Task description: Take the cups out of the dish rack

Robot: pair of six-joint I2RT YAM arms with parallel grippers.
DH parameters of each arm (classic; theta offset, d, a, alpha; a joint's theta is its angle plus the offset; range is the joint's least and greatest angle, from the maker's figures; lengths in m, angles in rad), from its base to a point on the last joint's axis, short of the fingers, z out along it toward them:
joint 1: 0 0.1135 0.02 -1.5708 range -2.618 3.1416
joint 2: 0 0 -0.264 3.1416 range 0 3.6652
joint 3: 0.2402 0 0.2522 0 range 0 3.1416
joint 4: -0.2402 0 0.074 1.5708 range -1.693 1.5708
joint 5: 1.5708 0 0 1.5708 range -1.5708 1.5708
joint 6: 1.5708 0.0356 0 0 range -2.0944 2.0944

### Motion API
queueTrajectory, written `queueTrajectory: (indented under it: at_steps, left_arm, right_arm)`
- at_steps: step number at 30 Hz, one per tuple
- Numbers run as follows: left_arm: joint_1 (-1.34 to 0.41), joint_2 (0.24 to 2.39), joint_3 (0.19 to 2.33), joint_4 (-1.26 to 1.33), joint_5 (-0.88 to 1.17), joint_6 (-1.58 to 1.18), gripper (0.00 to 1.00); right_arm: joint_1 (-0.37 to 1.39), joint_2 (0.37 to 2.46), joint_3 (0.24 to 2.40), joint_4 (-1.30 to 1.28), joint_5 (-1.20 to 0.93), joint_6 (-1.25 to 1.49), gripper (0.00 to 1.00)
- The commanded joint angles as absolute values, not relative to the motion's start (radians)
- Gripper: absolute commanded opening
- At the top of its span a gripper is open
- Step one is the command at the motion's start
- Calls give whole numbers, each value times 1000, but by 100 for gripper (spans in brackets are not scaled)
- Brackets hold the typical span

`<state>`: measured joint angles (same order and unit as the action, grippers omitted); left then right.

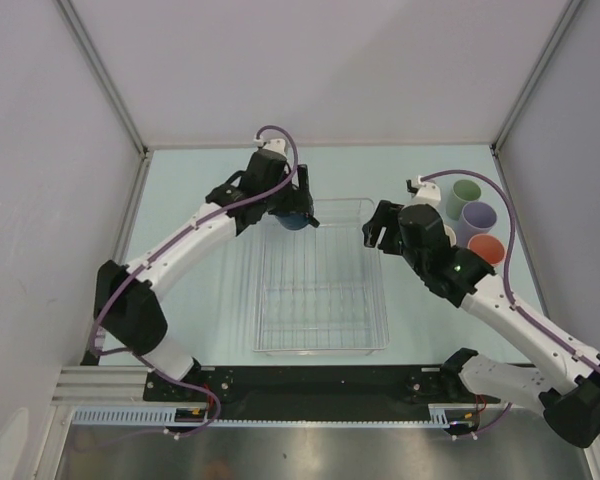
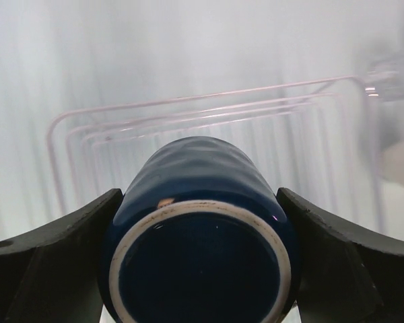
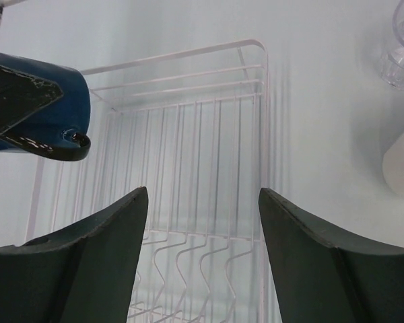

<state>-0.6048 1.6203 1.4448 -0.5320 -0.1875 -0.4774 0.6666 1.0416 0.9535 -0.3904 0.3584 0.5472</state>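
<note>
Left wrist: left gripper (image 2: 200,195) is clamping the blue mug (image 2: 202,229) at bottom centre, needing a steady, straight lift clear of the rack (image 2: 188,102).

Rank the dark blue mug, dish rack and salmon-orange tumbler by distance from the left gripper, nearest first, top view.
From the left gripper:
1. dark blue mug: gripped between its fingers, over the rack's far left corner.
2. dish rack: just beneath the gripper, stretching toward the arm bases.
3. salmon-orange tumbler: far off to the right, outside the rack.
</note>
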Motion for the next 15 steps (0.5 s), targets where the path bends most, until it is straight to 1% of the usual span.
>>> queueTrajectory:
  at_steps: [1,2,3,5,6,7,8,9,10,12,13,15]
  left_arm:
    - [-611,1484,1335,-289,-8,-501,0]
    - [-607,1447,1303,-257,50,-514,0]
    - [-607,1425,1232,-221,81,-540,1]
    - [-604,1363,1162,-103,136,-566,0]
    - [-601,1339,1090,-60,188,-596,0]
    - [-600,1315,1047,59,216,-615,0]
    - [-598,1284,1002,125,242,-639,0]
    - [-597,1234,914,196,288,-688,0]
    - [-594,1211,876,313,314,-715,0]
    - [-586,1168,777,435,369,-799,0]
    - [-577,1158,747,550,380,-823,0]
    - [-572,1137,680,636,388,-880,0]
  right_arm:
    - [673,977,950,-342,347,555,72]
    - [673,968,945,-334,339,558,72]
    - [673,947,943,-327,328,560,72]
    - [670,927,939,-315,316,566,72]
    - [670,916,939,-311,313,566,73]
    - [669,899,940,-305,307,571,73]
    - [664,891,939,-299,281,581,73]
    - [658,885,937,-293,264,594,73]
    - [654,868,934,-273,247,601,73]
    - [649,851,914,-243,203,630,72]
    - [649,832,905,-210,190,638,72]
    - [649,810,874,-172,144,664,72]
